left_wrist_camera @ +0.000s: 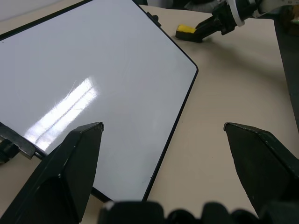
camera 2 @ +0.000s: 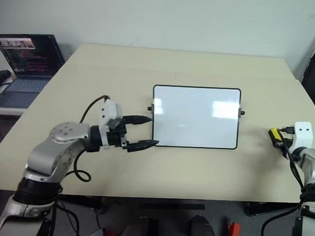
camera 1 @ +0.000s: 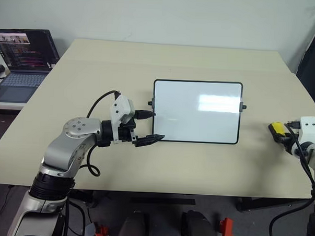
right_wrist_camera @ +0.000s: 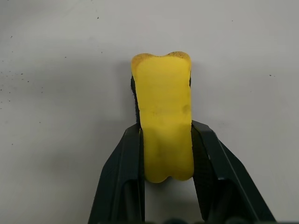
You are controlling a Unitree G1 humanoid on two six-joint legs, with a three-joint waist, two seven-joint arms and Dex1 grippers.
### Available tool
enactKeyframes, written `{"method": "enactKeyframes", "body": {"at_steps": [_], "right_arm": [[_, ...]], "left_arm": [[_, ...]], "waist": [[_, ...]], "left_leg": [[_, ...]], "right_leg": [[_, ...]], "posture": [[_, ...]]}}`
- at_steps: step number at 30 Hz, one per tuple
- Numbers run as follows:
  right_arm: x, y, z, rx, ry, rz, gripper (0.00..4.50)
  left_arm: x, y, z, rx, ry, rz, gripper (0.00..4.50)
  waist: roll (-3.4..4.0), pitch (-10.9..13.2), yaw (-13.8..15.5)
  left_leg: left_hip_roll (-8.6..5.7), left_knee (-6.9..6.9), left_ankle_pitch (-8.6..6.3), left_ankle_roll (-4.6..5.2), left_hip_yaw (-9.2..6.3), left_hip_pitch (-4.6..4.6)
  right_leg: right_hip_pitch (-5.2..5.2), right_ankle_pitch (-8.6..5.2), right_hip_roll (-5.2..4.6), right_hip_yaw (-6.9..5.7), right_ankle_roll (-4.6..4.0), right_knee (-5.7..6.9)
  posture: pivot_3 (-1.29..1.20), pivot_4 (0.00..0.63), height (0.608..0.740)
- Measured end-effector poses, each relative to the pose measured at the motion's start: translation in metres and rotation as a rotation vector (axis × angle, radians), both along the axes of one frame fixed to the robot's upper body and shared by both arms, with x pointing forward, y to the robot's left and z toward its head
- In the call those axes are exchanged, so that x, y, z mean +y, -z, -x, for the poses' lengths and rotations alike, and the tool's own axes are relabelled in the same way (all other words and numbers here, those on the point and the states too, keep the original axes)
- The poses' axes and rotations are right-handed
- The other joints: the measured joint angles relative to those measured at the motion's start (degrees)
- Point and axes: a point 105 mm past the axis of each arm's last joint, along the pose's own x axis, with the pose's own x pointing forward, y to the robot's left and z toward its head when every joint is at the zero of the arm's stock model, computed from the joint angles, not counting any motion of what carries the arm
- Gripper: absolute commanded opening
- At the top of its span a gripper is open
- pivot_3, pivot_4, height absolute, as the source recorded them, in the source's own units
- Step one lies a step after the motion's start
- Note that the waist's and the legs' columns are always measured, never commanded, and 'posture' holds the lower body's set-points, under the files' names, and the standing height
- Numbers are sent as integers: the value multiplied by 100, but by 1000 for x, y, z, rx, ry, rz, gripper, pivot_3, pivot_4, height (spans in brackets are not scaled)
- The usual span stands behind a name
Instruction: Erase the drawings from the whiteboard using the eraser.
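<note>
Right hand [right_wrist_camera: 166, 154] pinches the yellow eraser [right_wrist_camera: 163, 112] (squeezed at its waist); left hand [camera 1: 146, 128] spread beside the whiteboard [camera 1: 197, 112].

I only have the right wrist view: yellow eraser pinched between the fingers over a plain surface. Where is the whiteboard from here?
Observer: The whiteboard stands upright mid-table; the right gripper with the eraser is off the board's right edge, over bare table.
Operator: Any drawings left on it?
Observer: I can make out no marks on the white surface in the head views or the left wrist view, only glare.
Operator: What is the left arm doing?
Observer: The left gripper is open at the board's lower left corner, one finger by the left side knob, the other at the bottom edge.
</note>
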Motion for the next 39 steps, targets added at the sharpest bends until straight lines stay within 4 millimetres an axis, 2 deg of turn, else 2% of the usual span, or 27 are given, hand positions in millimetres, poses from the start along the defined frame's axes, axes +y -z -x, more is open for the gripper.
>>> {"method": "enactKeyframes", "body": {"at_steps": [5, 9, 12, 15, 17, 20, 23, 27, 31, 39], "right_arm": [[-2, 2, 0, 17, 12, -6, 2913], [0, 0, -1, 16, 8, -10, 4410], [6, -15, -5, -35, -27, -2, 4463], [23, -51, -8, -198, -143, -10, 4463], [36, -60, -3, -247, -236, -7, 4463], [48, -41, 4, -216, -313, -12, 4463], [63, -25, -2, -229, -335, -49, 4463], [68, -20, -18, -342, -235, -84, 4463], [76, -7, -21, -395, -155, -100, 4463], [77, 16, -24, -414, -6, -156, 4463]], "left_arm": [[3, -2, -1, -6, -10, 2, 4500], [5, -2, -2, -9, -21, -2, 4500], [19, -9, -11, -49, -105, 16, 4500], [47, -16, -24, -94, -257, 59, 4500], [64, -10, -29, -93, -346, 75, 4500], [73, 7, -33, -71, -431, 97, 4500], [73, 12, -43, -99, -521, 143, 4500], [72, 19, -58, -170, -682, 197, 4500], [75, 38, -68, -190, -822, 211, 4500], [67, 61, -74, -203, -957, 248, 4500]], "waist": [[0, 0, 11], [1, 0, 6], [3, 0, -3], [6, 0, -7], [4, -2, 9], [4, -2, 38], [4, -2, 54], [4, -2, 49], [5, -2, 50], [6, -3, 36]], "left_leg": [[0, 0, 0, 0, 0, 0], [0, 0, 0, 0, 0, 0], [0, 0, 0, 0, 1, 0], [2, -2, 0, 0, 0, 0], [2, -1, 0, 0, -6, 1], [-1, 3, 0, 0, -5, -1], [-3, 12, 0, -1, -6, 1], [-3, 21, 0, -1, -6, 5], [-3, 19, 0, -2, -6, 4], [-4, 20, 1, -2, -4, 5]], "right_leg": [[0, 0, 0, 1, 0, 0], [-1, 0, 0, 0, 0, 2], [-3, 0, 0, 2, 0, 4], [-4, 0, 0, 0, 0, 4], [3, 0, 0, -7, 0, 0], [4, 2, -5, -7, 2, 0], [7, 9, -7, -7, 7, 5], [14, 15, -6, -5, 8, 4], [14, 16, -6, -5, 9, 4], [12, 19, -8, -2, 10, 9]], "posture": [[0, 150, 740], [0, 150, 740], [0, 150, 740], [0, 150, 740], [0, 150, 740], [0, 150, 740], [0, 150, 740], [0, 150, 740], [0, 150, 740], [0, 150, 740]]}}
